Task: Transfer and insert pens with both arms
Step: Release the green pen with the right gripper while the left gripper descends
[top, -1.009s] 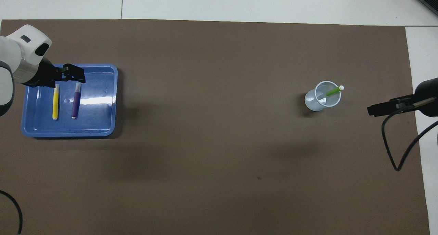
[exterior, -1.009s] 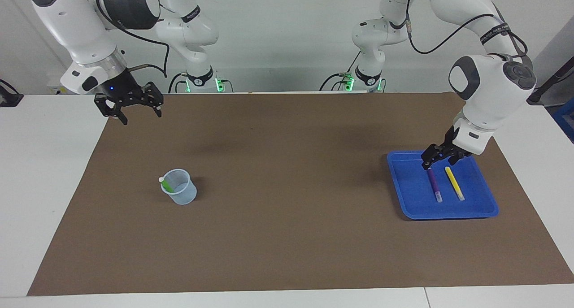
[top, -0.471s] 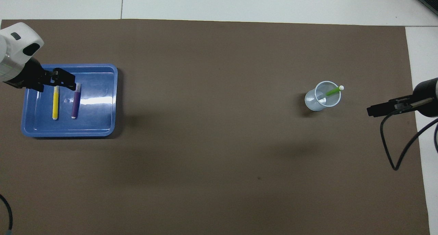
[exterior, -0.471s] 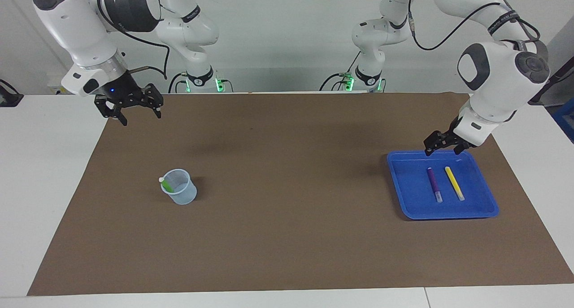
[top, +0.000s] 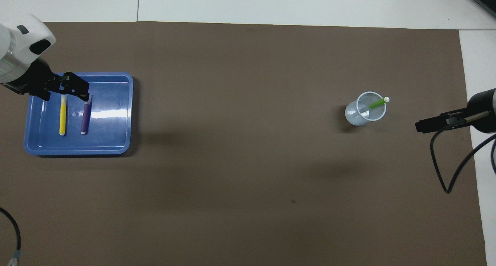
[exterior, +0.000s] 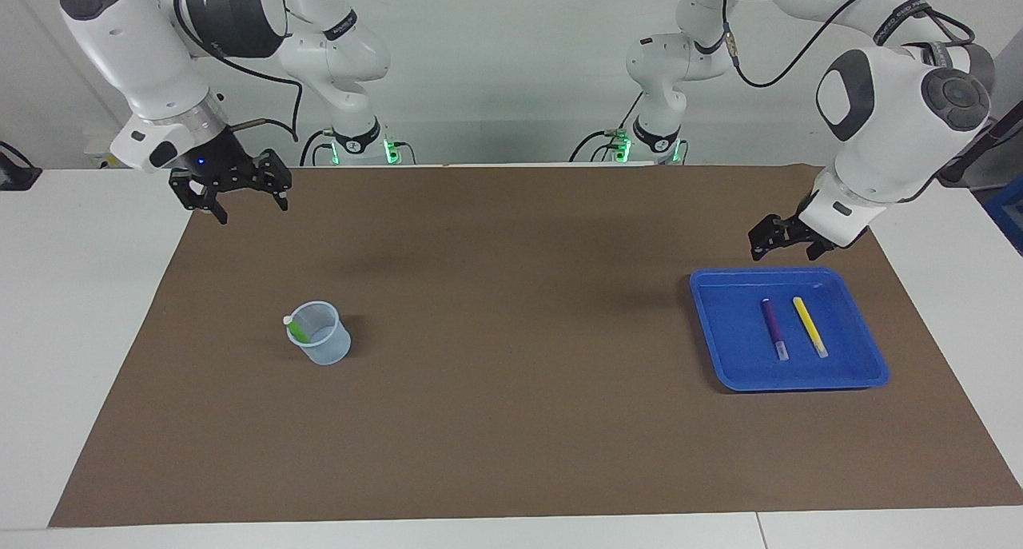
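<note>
A purple pen (exterior: 773,328) and a yellow pen (exterior: 810,326) lie side by side in a blue tray (exterior: 719,325). A green pen (exterior: 296,329) stands in a clear cup (exterior: 324,345). The left hand (exterior: 785,240), wide and empty, hangs above the tray's edge. The right hand (exterior: 232,191), also wide and empty, waits over the tabletop (exterior: 495,293).

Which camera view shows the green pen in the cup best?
The overhead view: the green pen leans in the clear cup, its shaft seen through the open mouth and its white cap end over the rim. In the facing view, the green pen shows only as a short bit at the cup's rim.
</note>
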